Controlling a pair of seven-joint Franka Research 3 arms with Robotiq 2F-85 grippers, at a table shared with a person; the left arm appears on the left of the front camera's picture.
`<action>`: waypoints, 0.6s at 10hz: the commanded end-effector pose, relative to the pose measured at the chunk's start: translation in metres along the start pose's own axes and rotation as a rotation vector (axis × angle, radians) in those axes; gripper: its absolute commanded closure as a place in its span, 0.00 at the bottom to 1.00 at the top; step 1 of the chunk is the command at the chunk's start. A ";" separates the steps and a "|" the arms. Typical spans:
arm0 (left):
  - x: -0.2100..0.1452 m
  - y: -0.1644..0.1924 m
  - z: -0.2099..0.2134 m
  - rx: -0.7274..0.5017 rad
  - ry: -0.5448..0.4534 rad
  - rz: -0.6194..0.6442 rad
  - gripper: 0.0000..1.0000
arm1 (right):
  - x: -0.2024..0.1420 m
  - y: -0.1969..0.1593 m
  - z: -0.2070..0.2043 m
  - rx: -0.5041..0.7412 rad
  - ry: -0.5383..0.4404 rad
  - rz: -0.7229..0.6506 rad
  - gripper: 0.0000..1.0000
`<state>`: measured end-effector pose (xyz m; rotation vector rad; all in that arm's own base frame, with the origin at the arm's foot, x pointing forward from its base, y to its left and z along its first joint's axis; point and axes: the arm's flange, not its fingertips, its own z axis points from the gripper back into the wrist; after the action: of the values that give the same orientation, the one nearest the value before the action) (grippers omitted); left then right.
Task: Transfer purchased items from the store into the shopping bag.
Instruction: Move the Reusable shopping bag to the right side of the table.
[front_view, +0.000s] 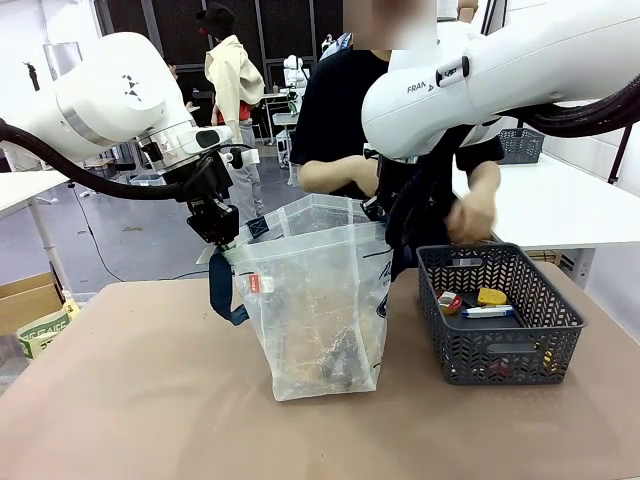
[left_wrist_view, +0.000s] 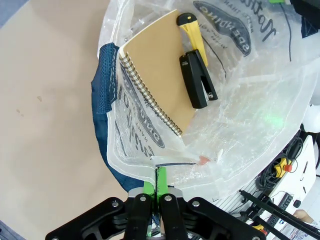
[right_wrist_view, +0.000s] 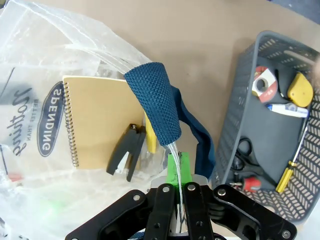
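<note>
Pads of the left tool (left_wrist_view: 155, 184) are pressed fully together on the thin plastic rim of the shopping bag (left_wrist_view: 260, 100). The right tool (right_wrist_view: 178, 169) is likewise clamped shut on the rim at the other side, just beside a navy strap handle (right_wrist_view: 152, 100), so that the mouth is held open between them. The bag is judged soft, light and slippery; a pinch at the rim or strap is the sound hold, since the film would crumple elsewhere. Inside it a spiral notebook (left_wrist_view: 160, 75), a black stapler (left_wrist_view: 197, 80) and a yellow cutter (left_wrist_view: 191, 32) are seen. The bag is stood on the table (front_view: 130, 400), with the grey basket (front_view: 500, 350) just beside it on the robot's right. Small purchased items (front_view: 488, 312) are left in the basket, among them a yellow tape measure (front_view: 491, 296) and a screwdriver (right_wrist_view: 285, 177); they are judged rigid, light and easily gripped. A person's hand (front_view: 470, 215) is held above the basket's far wall.
</note>
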<state>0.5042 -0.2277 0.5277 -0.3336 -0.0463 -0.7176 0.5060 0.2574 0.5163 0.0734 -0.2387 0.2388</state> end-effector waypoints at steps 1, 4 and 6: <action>-0.003 0.000 -0.001 -0.003 -0.017 0.002 1.00 | -0.003 -0.001 -0.002 -0.004 0.001 -0.008 1.00; -0.003 0.000 -0.001 -0.003 -0.017 0.002 1.00 | -0.003 -0.001 -0.002 -0.004 0.001 -0.008 1.00; -0.003 0.000 -0.001 -0.003 -0.017 0.002 1.00 | -0.003 -0.001 -0.002 -0.004 0.001 -0.008 1.00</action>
<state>0.5042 -0.2277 0.5277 -0.3336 -0.0463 -0.7176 0.5060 0.2574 0.5163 0.0734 -0.2387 0.2388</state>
